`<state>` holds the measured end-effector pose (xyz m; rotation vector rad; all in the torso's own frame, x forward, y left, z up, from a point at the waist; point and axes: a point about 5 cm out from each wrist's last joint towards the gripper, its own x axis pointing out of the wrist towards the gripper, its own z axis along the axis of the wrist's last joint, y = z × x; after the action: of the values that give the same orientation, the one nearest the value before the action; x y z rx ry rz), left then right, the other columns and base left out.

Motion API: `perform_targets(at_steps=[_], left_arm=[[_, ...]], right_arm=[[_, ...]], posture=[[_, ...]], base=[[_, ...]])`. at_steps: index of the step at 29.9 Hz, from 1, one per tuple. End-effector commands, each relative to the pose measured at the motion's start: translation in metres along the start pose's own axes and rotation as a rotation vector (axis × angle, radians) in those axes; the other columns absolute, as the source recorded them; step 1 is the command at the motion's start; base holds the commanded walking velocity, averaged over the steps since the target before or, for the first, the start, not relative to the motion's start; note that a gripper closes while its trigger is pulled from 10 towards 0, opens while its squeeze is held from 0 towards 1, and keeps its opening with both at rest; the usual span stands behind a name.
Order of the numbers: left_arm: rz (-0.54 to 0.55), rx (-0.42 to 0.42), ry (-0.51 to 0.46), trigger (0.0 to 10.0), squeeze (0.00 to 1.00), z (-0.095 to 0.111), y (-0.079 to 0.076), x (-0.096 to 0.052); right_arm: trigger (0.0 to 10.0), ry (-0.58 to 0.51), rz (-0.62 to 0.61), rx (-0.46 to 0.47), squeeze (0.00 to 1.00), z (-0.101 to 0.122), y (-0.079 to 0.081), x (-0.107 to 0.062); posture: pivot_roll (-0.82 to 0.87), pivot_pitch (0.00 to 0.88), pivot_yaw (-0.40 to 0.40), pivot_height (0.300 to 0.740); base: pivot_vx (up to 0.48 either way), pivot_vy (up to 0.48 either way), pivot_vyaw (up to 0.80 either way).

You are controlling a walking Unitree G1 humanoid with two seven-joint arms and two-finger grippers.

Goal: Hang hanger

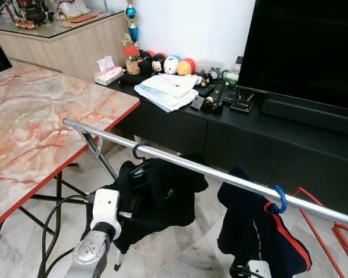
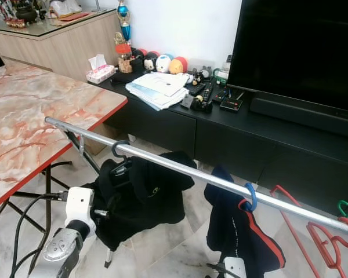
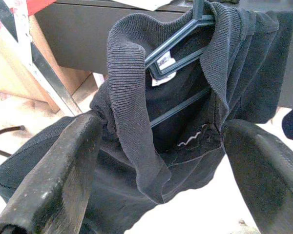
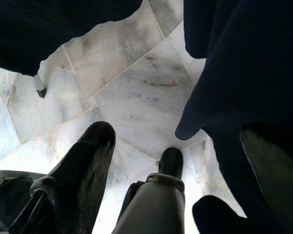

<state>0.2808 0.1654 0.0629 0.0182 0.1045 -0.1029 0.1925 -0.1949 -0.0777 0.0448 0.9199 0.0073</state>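
Left gripper (image 3: pixel 156 161) gapes before black shirt (image 1: pixel 162 197); two hangered garments on one rail (image 1: pixel 220 174); right gripper (image 4: pixel 180 161) apart.

Behind the rack you see a black TV (image 1: pixel 313 52) on a low black console (image 1: pixel 249 136) strewn with papers (image 1: pixel 165 91), plush toys (image 1: pixel 171 65) and a tissue box (image 1: pixel 108 74); a marble table (image 1: pixel 35 127) stands left.

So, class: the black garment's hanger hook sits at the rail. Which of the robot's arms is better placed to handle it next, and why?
Left. The left gripper is open right at the black garment on the dark hanger, whose hook sits at the rail. The right gripper is low by the navy garment.
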Motion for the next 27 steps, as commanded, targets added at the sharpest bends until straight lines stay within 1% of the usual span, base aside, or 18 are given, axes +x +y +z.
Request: perform_targets(at_steps=[1, 16, 27], left_arm=[[-0.005, 0.007, -0.003, 10.0, 0.00, 0.0008, -0.0001, -0.0018], [-0.027, 0.039, 0.004, 10.0, 0.00, -0.0011, -0.0024, -0.0036], [-0.019, 0.035, -0.001, 10.0, 0.00, 0.0001, -0.0024, -0.0029]], right_arm=[[10.0, 0.005, 0.003, 0.008, 0.00, -0.0036, 0.0023, -0.0003], [10.0, 0.005, 0.004, 0.008, 0.00, -0.0035, 0.0025, -0.0003], [10.0, 0.005, -0.005, 0.019, 0.00, -0.0028, 0.0016, -0.0002]], posture=[[-0.03, 0.057, 0.081, 0.740], [-0.03, 0.064, 0.079, 0.740], [-0.03, 0.074, 0.076, 0.740]], base=[[0.000, 0.244, 0.00], [0.000, 0.016, 0.00], [0.000, 0.000, 0.00]])
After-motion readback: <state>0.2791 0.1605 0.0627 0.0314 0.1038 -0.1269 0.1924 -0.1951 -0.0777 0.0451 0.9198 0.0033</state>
